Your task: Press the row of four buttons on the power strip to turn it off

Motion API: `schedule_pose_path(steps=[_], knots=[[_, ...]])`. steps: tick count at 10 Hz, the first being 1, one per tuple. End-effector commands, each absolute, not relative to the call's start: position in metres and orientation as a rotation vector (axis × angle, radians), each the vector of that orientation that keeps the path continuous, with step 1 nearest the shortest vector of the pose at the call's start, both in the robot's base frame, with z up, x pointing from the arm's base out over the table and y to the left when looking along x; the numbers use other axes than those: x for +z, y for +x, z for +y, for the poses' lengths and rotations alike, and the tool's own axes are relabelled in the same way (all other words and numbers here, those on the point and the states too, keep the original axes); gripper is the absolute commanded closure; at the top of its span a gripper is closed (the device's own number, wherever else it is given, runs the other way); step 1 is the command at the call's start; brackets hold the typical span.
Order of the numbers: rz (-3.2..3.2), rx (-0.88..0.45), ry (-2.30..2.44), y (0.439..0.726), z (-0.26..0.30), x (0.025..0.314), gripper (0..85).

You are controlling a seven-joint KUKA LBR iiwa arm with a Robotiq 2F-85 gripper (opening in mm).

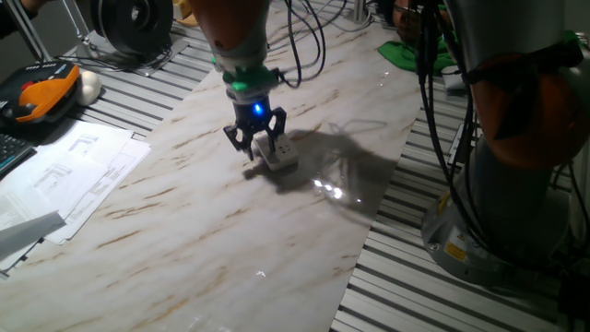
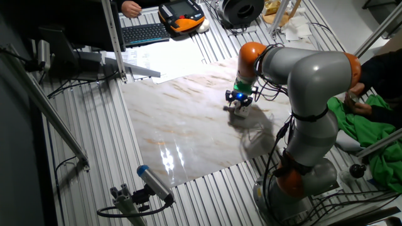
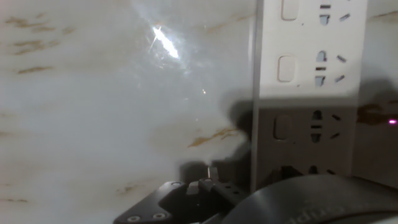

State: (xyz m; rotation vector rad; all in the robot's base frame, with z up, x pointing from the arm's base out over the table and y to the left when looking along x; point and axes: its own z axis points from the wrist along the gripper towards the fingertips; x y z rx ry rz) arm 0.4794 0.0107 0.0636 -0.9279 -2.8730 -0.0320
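Your tool [image 1: 257, 140] stands directly over the power strip [image 1: 277, 153], which lies near the middle of the marble-patterned board [image 1: 212, 231] on the slatted surface [image 1: 461, 295]. In one fixed view the dark prongs straddle the near end of the white block, with a blue light glowing just above them. The fingertips are apart, partly open, but you cannot tell from any view whether they are pressing on the strip.

In the other fixed view the tool [image 2: 239, 100] hangs from the grey and orange arm [image 2: 301, 75] over the same strip [image 2: 240, 111], towards the far right part of the board [image 2: 176, 125].

The hand view shows the strip [image 3: 308, 93] running up the right side of the frame, its top face towards the lens. You can make out three pale switches of the row of four buttons [image 3: 285, 68] along its left edge, each beside a group of dark socket holes. The lower part of the strip lies in shadow, and a dark rounded part of the tool covers its bottom end, so the fourth switch is not visible.

Off the board, paper sheets [image 1: 64, 175] lie on the surface to the left in one fixed view, with an orange and black handset [image 1: 41, 92] behind them. A green cloth [image 2: 370, 135] sits at the right edge in the other fixed view.
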Motion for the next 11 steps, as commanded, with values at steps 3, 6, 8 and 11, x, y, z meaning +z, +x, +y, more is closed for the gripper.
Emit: schedule_pose_path(steps=[3, 6, 8, 11], knots=[[-2.899, -0.035, -0.874, 0.481, 0.011, 0.067, 51.0], [-2.94, -0.023, -0.705, 0.479, 0.008, 0.082, 85.0], [-2.931, -0.094, -0.596, 0.478, 0.004, 0.101, 85.0], [-3.054, -0.122, -0.288, 0.465, 0.005, 0.106, 85.0]])
